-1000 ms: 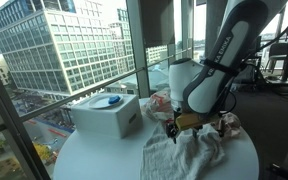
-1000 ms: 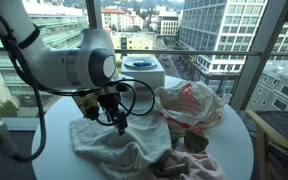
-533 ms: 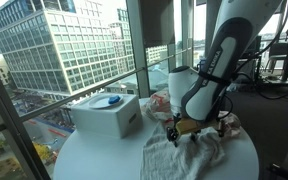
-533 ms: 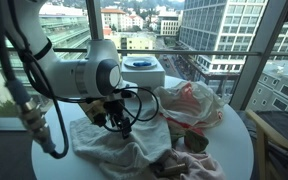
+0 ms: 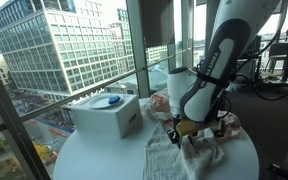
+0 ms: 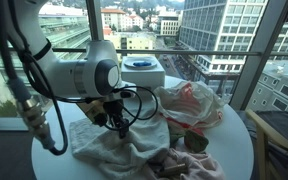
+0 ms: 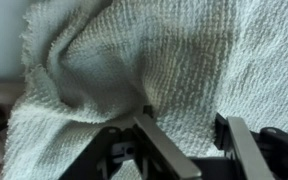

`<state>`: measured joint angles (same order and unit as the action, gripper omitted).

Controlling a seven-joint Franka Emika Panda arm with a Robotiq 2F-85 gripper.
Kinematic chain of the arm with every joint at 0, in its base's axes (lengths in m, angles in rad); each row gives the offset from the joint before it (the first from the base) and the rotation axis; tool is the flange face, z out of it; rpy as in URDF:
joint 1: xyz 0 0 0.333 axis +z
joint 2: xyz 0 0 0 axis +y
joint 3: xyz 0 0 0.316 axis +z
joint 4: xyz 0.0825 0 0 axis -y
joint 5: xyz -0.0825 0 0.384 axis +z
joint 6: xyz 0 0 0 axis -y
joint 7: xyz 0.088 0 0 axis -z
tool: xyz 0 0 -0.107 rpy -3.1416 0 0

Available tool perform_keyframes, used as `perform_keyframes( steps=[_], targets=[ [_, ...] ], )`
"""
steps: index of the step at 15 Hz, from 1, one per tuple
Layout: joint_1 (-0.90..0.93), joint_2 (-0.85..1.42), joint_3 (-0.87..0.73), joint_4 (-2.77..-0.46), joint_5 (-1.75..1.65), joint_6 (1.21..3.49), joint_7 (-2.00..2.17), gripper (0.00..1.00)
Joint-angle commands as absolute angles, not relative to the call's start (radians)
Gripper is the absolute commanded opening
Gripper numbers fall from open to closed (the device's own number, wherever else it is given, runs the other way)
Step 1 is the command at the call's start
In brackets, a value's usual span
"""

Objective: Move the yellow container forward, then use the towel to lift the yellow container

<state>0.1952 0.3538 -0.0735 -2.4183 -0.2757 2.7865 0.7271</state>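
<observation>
Wrist view: the towel (image 7: 134, 60) runs out past the top and right edges and is soft in focus, and the gripper (image 7: 184, 120) is cut off at the bottom edge, with only 2 finger lengths showing. In both exterior views a yellowish shape (image 5: 187, 124) at the gripper is mostly covered by it and cannot be identified, and contact between fingertips and cloth is too small to judge. The table (image 5: 94, 158) is cropped at the bottom edge.
</observation>
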Motion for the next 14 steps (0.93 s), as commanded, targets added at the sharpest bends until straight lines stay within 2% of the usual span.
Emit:
perform_keyframes(
  steps=[1,7,14],
  targets=[
    [0.224,0.251,-0.067,-2.454,-0.224,2.680,0.684,0.29],
    [0.232,-0.042,-0.001,-2.479,-0.308,2.376,0.696,0.29],
    [0.188,-0.411,0.171,-2.469,-0.394,2.168,0.653,0.29]
  ],
)
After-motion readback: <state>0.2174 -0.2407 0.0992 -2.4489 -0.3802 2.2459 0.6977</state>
